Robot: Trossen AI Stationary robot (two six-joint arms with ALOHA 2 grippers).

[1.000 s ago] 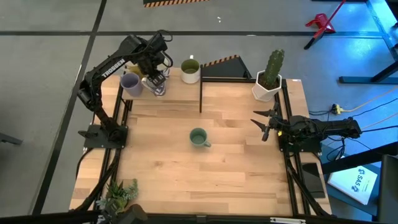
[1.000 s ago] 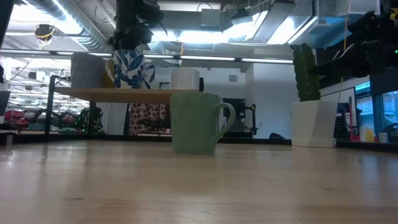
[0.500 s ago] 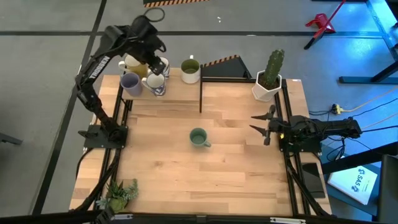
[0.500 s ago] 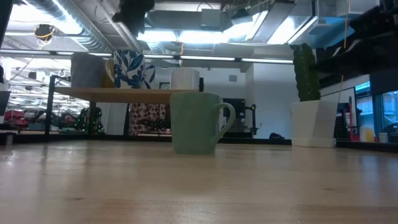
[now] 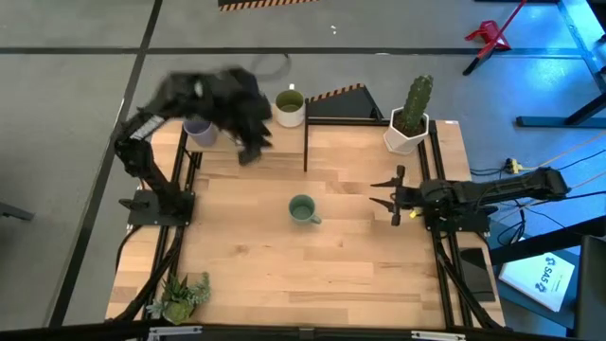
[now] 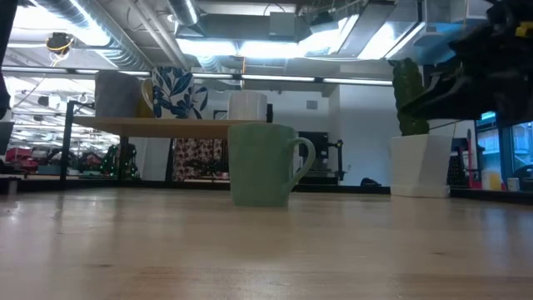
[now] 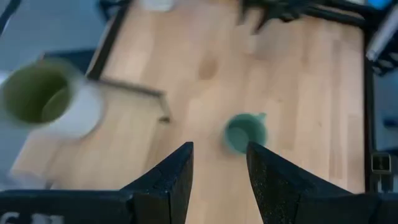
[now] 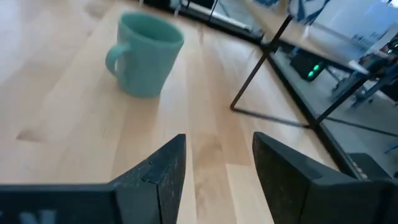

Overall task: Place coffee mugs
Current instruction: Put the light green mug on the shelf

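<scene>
A sage green mug (image 5: 302, 209) stands upright on its base mid-table, its handle toward the near right; it also shows in the low view (image 6: 262, 164). My left gripper (image 5: 251, 144) hovers open, blurred, over the raised shelf's near edge; its wrist view (image 7: 219, 163) looks down on the green mug (image 7: 244, 132). On the shelf stand a lavender mug (image 5: 199, 131), a whitish mug (image 5: 290, 107), a blue-flowered mug (image 6: 173, 92) and a cream-yellow mug (image 6: 146, 96). My right gripper (image 5: 391, 194) is open, to the right of the green mug (image 8: 148, 53), pointing at it.
The raised wooden shelf (image 6: 150, 125) on black posts (image 5: 305, 147) takes up the far-left corner. A white faceted pot with a cactus (image 5: 409, 118) stands at the far right, and a small plant (image 5: 180, 294) at the near-left corner. Bare wood surrounds the green mug.
My left gripper has risen off the blue-flowered mug on the shelf, leaving it standing there, and has swung fast toward the table's middle and near side. My right gripper has slid a little toward the table's left, toward the green mug. No mug has moved.
</scene>
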